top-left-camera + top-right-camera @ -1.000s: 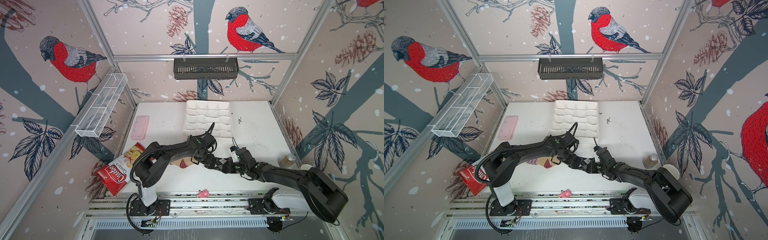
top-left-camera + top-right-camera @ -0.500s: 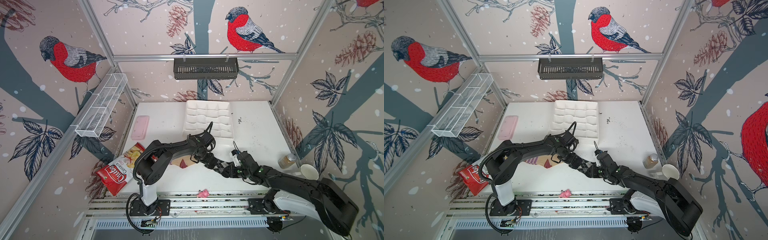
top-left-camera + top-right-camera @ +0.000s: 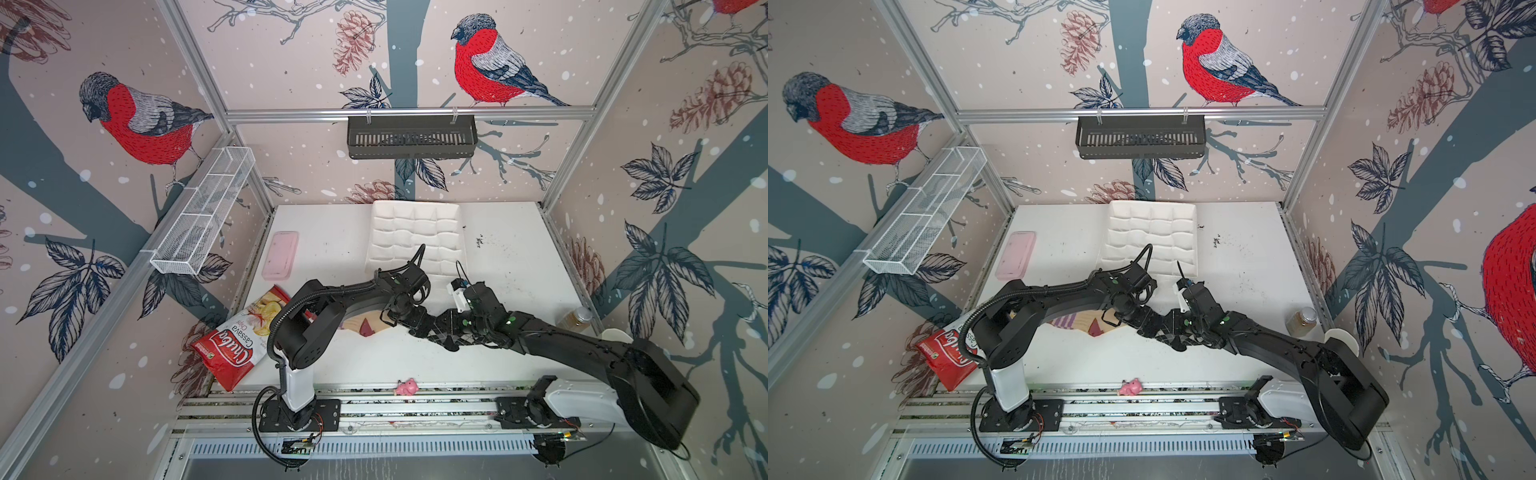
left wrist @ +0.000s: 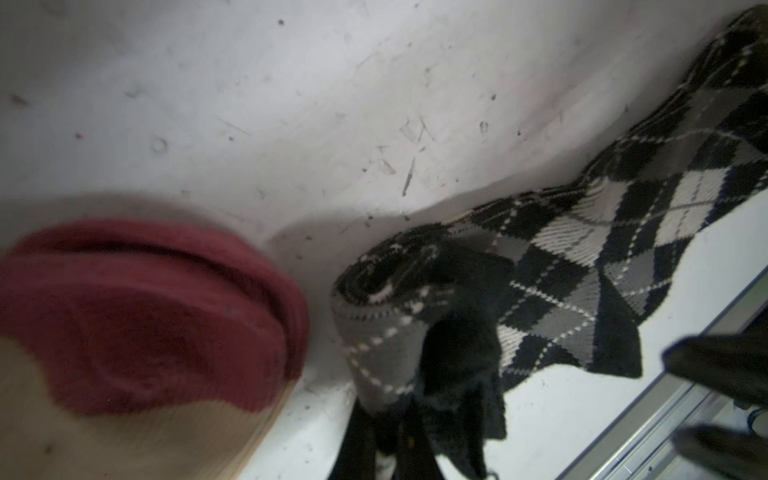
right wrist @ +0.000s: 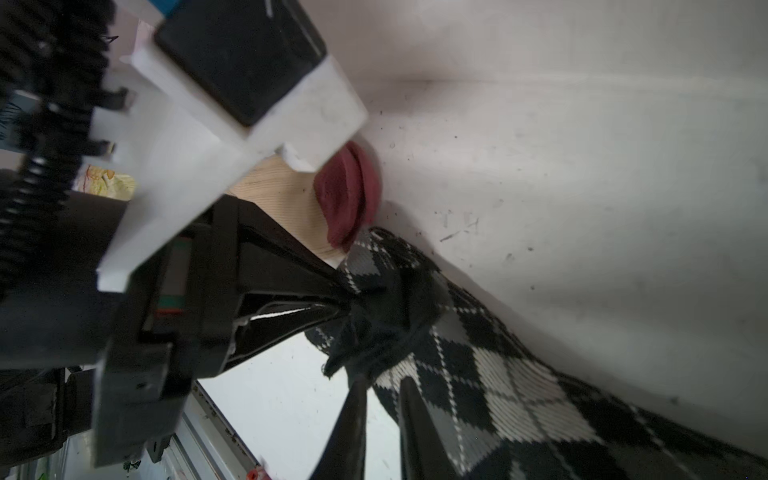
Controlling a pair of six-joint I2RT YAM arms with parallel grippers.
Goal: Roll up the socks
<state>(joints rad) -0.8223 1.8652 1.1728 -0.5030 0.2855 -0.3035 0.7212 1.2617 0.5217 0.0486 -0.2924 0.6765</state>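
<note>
The black-grey-white argyle sock (image 3: pixel 446 337) (image 3: pixel 1172 336) lies near the table's front middle, with one end curled into a small roll (image 4: pixel 374 299). My left gripper (image 4: pixel 384 449) (image 3: pixel 413 323) is shut on that rolled end. The tan sock (image 3: pixel 360 323) (image 3: pixel 1084 321) lies to its left under the left arm, and its maroon toe (image 4: pixel 145 311) (image 5: pixel 349 195) almost touches the roll. My right gripper (image 5: pixel 382 386) (image 3: pixel 465 332) stands at the argyle sock's edge. Its jaws are a narrow gap apart, and one finger (image 5: pixel 415 419) lies over the fabric.
A red-and-white chips bag (image 3: pixel 237 340) hangs over the table's left front edge. A pink case (image 3: pixel 280 253) lies at the left and a white padded tray (image 3: pixel 415 232) at the back middle. A pink toy (image 3: pixel 406 387) sits on the front rail. A jar (image 3: pixel 575 318) and a white cup (image 3: pixel 615 332) stand at the right.
The right arm's elbow swung outward and came back, while its gripper stayed at the argyle sock. The left gripper has kept its hold on the rolled end.
</note>
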